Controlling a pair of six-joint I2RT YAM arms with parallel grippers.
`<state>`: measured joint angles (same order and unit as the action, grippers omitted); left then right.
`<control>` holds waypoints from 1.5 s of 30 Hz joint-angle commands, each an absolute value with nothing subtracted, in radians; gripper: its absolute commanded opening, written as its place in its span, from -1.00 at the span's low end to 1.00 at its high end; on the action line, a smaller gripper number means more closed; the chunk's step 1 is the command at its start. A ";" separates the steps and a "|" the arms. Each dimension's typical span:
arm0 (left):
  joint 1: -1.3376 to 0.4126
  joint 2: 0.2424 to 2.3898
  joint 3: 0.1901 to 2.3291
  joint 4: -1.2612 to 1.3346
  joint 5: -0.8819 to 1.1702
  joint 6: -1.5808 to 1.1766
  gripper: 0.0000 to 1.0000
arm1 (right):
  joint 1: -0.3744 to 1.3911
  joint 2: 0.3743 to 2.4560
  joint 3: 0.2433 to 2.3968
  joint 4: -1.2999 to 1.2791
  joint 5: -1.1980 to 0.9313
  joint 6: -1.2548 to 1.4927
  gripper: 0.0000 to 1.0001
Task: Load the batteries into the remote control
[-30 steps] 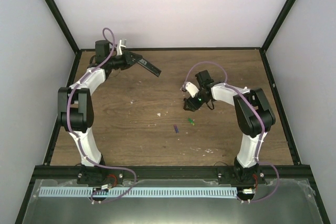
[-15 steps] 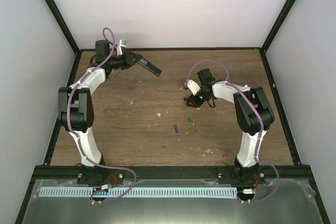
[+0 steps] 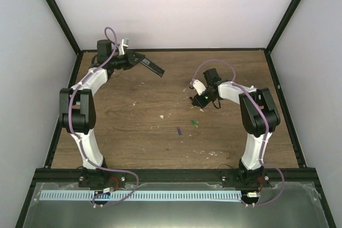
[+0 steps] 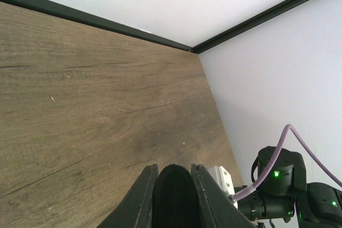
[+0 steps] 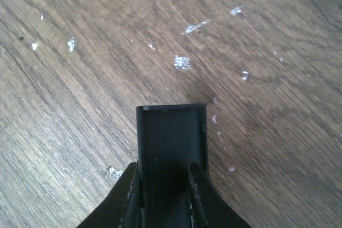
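Observation:
My left gripper (image 3: 134,59) is at the back left, shut on one end of the slim black remote control (image 3: 153,67), which sticks out to the right above the table. In the left wrist view the remote's rounded end (image 4: 173,196) fills the gap between the fingers (image 4: 144,196). My right gripper (image 3: 198,101) is closing on a flat black rectangular cover piece (image 5: 171,137) with raised side edges, low over the wood. The green battery (image 3: 194,124) and the purple-blue battery (image 3: 179,131) lie loose on the table, in front of the right gripper.
White specks of debris (image 5: 182,62) are scattered on the brown wooden table (image 3: 133,132). A black frame rail (image 3: 171,49) runs along the back edge, with white walls behind and at the sides.
My right gripper has moved a little toward the back and right, away from the batteries. The left arm and the remote have barely moved.

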<state>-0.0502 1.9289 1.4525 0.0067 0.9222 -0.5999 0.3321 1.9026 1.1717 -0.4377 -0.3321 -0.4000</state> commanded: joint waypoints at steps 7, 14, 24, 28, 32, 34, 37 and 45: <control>-0.044 1.953 1.500 0.028 0.939 -0.606 -1.00 | 0.272 1.903 1.186 -0.520 -0.361 -0.372 -0.98; -0.044 1.948 1.509 0.029 0.934 -0.607 -1.00 | 0.252 1.890 1.177 -0.534 -0.441 -0.342 -0.99; -0.043 1.953 1.516 0.031 0.942 -0.609 -1.00 | 0.196 1.865 1.132 -0.506 -0.453 -0.294 -0.77; -0.042 1.951 1.519 0.025 0.944 -0.605 -1.00 | 0.189 1.841 1.122 -0.492 -0.422 -0.296 -0.47; -0.040 1.947 1.520 0.017 0.945 -0.602 -1.00 | 0.188 1.822 1.114 -0.484 -0.408 -0.297 -0.25; -0.040 1.945 1.523 0.010 0.945 -0.598 -1.00 | 0.186 1.804 1.107 -0.476 -0.406 -0.298 -0.19; -0.040 1.941 1.528 0.001 0.944 -0.592 -1.00 | 0.187 1.772 1.090 -0.453 -0.390 -0.297 -0.15; -0.040 1.922 1.508 -0.005 0.938 -0.583 -1.00 | 0.187 1.740 1.061 -0.400 -0.213 -0.280 -0.13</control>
